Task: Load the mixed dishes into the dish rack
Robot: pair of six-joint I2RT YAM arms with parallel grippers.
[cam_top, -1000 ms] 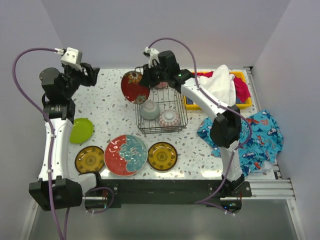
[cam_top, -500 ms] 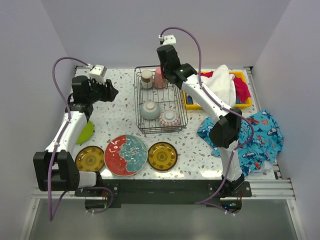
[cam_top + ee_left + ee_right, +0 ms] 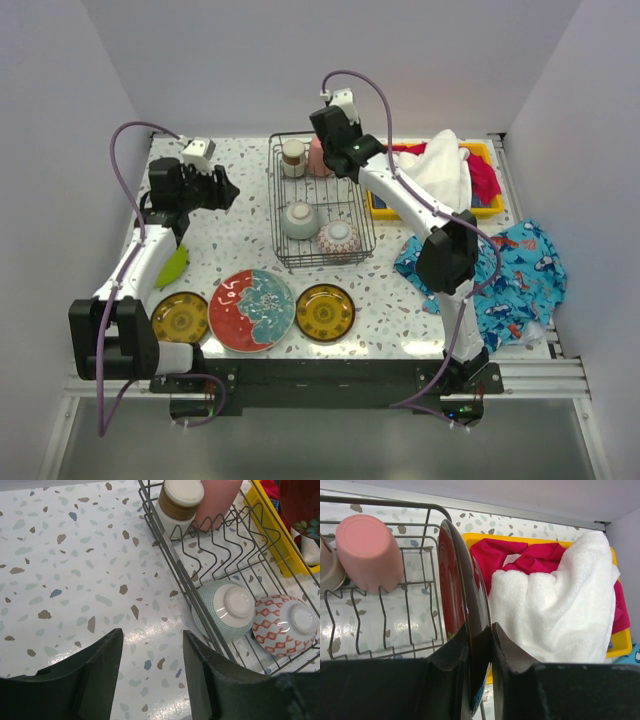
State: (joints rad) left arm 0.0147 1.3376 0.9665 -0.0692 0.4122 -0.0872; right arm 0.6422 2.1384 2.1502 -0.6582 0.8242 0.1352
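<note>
My right gripper [image 3: 479,630] is shut on a dark red plate [image 3: 452,580], held on edge over the back right part of the wire dish rack [image 3: 357,215]. In the top view the gripper [image 3: 340,160] hides the plate. The rack holds a pale green bowl [image 3: 300,220], a patterned bowl [image 3: 338,237], a brown cup [image 3: 293,157] and a pink cup [image 3: 367,550]. My left gripper [image 3: 152,640] is open and empty above bare table left of the rack [image 3: 210,545]. A red and teal plate [image 3: 251,310], two amber plates [image 3: 179,317] [image 3: 324,312] and a lime-green plate [image 3: 172,266] lie at the front left.
A yellow bin [image 3: 478,148] with a white towel [image 3: 445,170] and red cloth stands right of the rack, close to the held plate. A blue fish-print cloth [image 3: 510,270] lies at the right. My left arm partly covers the lime-green plate.
My right gripper has carried the red plate from the rack's back left corner to over its back right. My left arm has come down and toward the rack.
</note>
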